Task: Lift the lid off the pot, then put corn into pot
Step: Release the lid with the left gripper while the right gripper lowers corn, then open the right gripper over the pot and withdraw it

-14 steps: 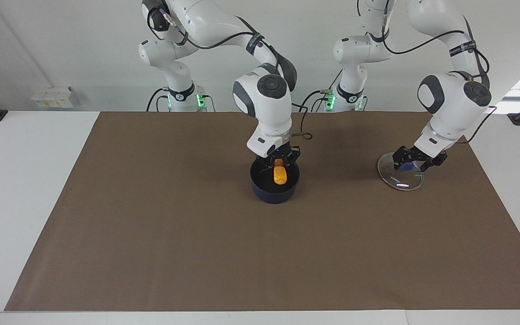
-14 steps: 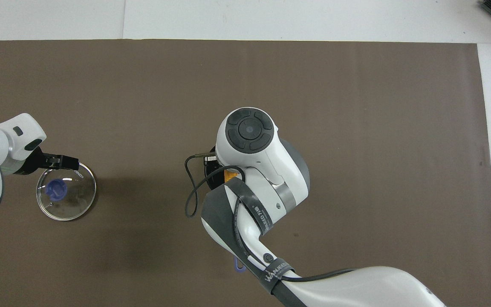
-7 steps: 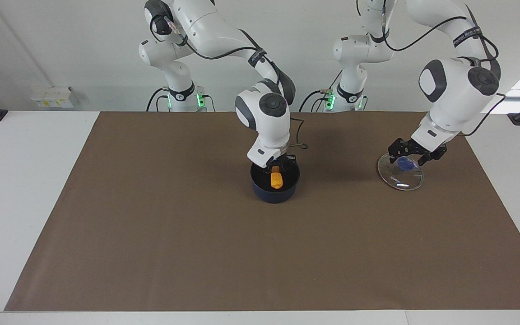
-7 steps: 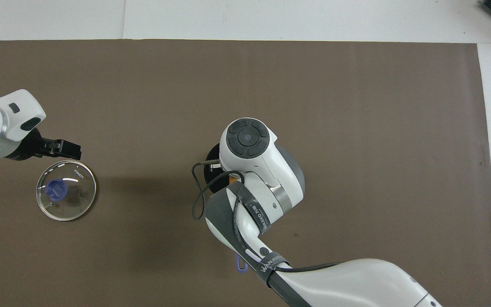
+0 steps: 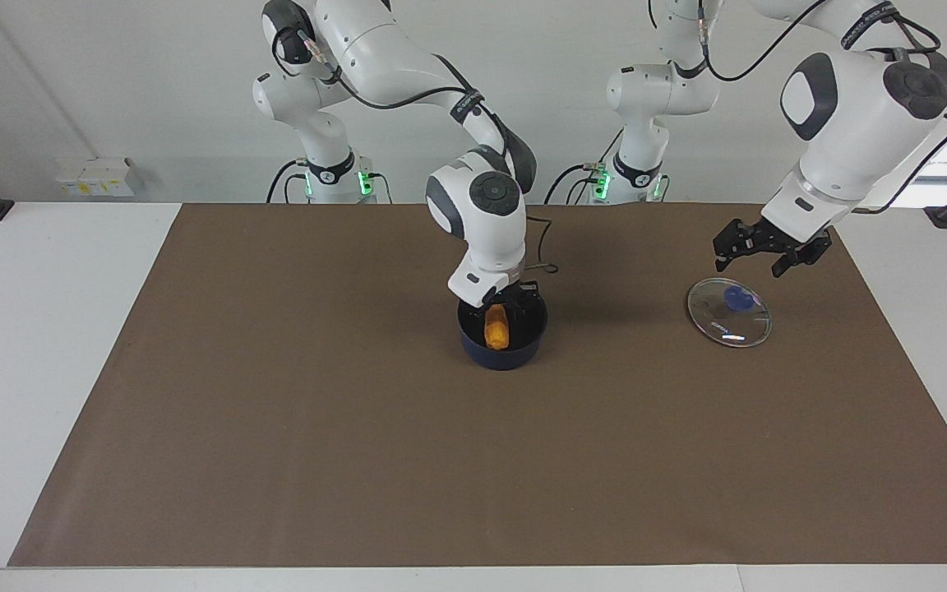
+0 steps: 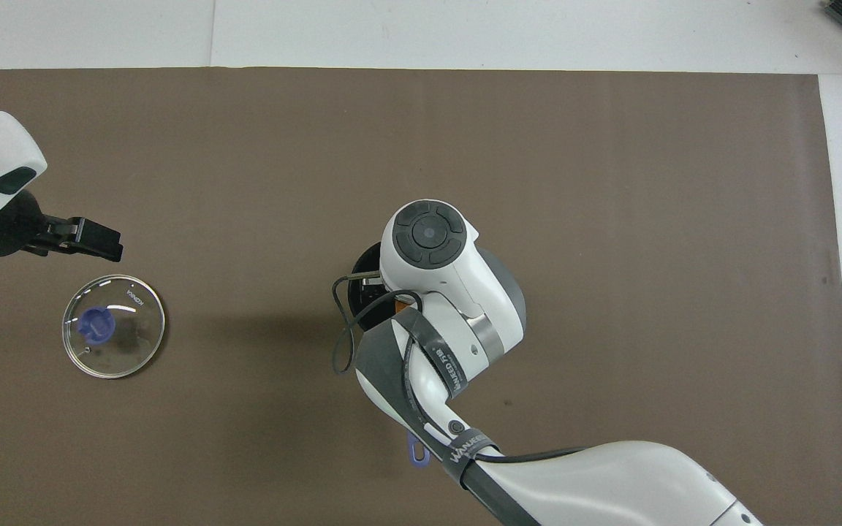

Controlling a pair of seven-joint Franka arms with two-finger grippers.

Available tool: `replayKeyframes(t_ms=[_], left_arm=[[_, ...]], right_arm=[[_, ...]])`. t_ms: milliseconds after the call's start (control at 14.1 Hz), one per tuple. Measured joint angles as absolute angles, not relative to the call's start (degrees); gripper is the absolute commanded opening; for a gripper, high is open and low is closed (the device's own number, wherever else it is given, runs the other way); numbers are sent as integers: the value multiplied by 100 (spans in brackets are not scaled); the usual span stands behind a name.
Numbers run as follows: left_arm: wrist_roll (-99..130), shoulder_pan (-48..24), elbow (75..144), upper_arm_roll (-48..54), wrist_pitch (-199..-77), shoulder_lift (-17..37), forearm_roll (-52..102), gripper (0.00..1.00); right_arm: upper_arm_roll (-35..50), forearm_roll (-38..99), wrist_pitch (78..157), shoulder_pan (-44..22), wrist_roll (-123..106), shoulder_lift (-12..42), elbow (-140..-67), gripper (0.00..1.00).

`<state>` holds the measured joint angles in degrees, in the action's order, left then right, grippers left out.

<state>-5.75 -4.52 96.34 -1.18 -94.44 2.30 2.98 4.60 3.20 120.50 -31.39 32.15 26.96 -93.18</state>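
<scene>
While the right arm hides most of the dark navy saucepan [image 5: 503,341] from overhead, the right gripper [image 5: 505,301] hangs over the yellow-orange corn cob [image 5: 495,326] inside it, grip unclear; the left gripper [image 5: 766,255] hangs spread and empty above the clear glass lid [image 5: 728,312].

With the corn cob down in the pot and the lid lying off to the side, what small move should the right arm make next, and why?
Probably lift the right gripper straight up out of the pot. The corn lies inside it, and the lid rests flat on the mat toward the left arm's end, under the raised, open left gripper. Both steps look done, so only clearing away remains.
</scene>
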Motion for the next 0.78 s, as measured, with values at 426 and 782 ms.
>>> replayKeyframes(t_ms=[426,782], left_arm=[[-574,-452,8822,-123,-8432,226,295,100],[-699,-452,8513,-125,-8179,226,291,100]], right_arm=[[379,249,11985,-2920,3207,2446,-9170,100],[368,226,10742,-1980,2545,1427,-9133,100]])
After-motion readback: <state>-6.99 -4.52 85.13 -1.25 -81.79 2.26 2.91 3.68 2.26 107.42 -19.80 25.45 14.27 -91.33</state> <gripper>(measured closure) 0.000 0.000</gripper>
